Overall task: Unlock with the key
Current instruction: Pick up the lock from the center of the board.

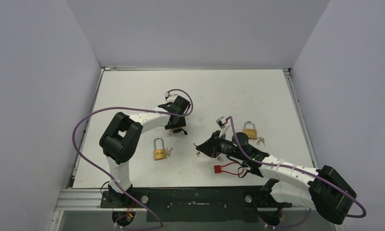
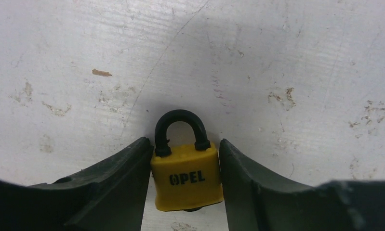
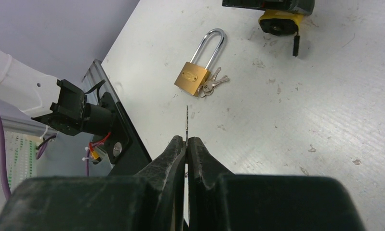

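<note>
The small yellow padlock with a black shackle and "OPEL" printed on its body [image 2: 186, 175] lies on the white, scuffed tabletop [image 2: 286, 57], a little left of the table's middle. The left gripper [image 2: 184, 142] is down over it, one dark finger on each side of the body. Both pads look to be touching the flanks, so this reads as a grip, though how firm it is cannot be told. The shackle is seated in the body, so the lock is not yet open.

The thin metal key [image 3: 186, 122] is clamped in the right gripper [image 3: 186, 140], whose fingers are pressed together on it with the blade sticking out ahead, edge-on. It points across the table, well apart from the yellow padlock, whose underside faces that way.

So I judge that picking up the key and steadying the lock are about done. Aligning the blade, inserting it and turning it are all left.

Also on the table are a brass padlock with a long silver shackle [image 3: 196, 77] with its keys just beside it, and a second brass padlock [image 1: 250, 132] to the right.
</note>
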Robot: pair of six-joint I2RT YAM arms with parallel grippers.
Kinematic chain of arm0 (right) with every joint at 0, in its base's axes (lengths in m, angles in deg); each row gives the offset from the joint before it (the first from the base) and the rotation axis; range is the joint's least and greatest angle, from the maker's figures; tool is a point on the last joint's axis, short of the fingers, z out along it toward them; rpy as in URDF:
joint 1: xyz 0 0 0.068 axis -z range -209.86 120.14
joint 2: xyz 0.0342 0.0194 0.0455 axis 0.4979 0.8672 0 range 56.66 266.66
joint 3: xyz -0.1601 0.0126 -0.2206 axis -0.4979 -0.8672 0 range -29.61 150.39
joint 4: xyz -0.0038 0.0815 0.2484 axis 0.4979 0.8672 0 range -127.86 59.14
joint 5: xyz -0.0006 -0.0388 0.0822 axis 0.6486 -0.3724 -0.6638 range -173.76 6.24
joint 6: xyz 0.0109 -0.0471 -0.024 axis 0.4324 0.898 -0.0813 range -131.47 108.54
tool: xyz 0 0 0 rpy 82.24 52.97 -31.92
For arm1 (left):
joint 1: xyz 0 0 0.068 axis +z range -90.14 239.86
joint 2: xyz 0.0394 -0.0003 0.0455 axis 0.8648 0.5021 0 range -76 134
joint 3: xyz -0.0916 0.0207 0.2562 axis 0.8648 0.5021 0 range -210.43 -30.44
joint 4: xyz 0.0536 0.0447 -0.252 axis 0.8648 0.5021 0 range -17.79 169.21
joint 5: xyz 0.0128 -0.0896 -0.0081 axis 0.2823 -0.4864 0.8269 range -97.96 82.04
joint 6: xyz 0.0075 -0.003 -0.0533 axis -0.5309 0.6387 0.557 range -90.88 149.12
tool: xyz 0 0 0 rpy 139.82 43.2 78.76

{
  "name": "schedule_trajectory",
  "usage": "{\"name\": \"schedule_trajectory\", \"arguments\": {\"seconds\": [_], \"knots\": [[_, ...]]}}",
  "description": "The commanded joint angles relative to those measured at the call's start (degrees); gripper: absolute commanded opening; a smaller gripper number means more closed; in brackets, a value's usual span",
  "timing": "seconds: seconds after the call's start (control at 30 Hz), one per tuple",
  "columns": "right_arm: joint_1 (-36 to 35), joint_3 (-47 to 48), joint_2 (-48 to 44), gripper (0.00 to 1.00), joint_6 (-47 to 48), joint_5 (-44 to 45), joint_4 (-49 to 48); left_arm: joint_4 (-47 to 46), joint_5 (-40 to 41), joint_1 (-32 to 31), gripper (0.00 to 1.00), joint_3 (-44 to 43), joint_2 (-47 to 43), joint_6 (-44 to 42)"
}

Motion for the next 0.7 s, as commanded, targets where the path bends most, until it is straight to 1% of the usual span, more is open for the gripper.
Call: {"name": "schedule_trajectory", "arguments": {"seconds": [0.0,0.03,0.13,0.2,0.33,0.5,0.67], "knots": [[0.5,-0.3,-0.9,0.0,2.2,2.0,-3.1,3.1,-2.7,0.4,0.45,-1.3,0.7,0.3],[0.5,-0.2,-0.9,0.0,2.2,1.9,-3.0,3.1,-2.9,0.4,0.42,-1.4,0.8,0.4],[0.6,-0.3,-1.1,0.0,2.2,1.9,-2.8,3.4,-3.8,0.3,0.39,-1.6,0.8,0.7],[0.5,-0.3,-1.4,0.0,2.5,2.0,-2.8,3.3,-4.3,0.4,0.29,-1.1,0.2,1.2],[0.5,0.1,-0.7,0.0,2.3,2.3,-2.5,0.6,-7.1,0.4,0.01,0.5,-2.9,3.2],[0.1,1.1,2.2,0.0,-0.3,3.0,-3.5,-4.2,-10.9,0.4,0.0,3.4,-7.7,8.0],[-1.5,3.6,7.2,0.0,-3.3,5.8,-3.7,-7.3,-13.4,0.5,0.0,5.7,-10.7,12.9]]}}
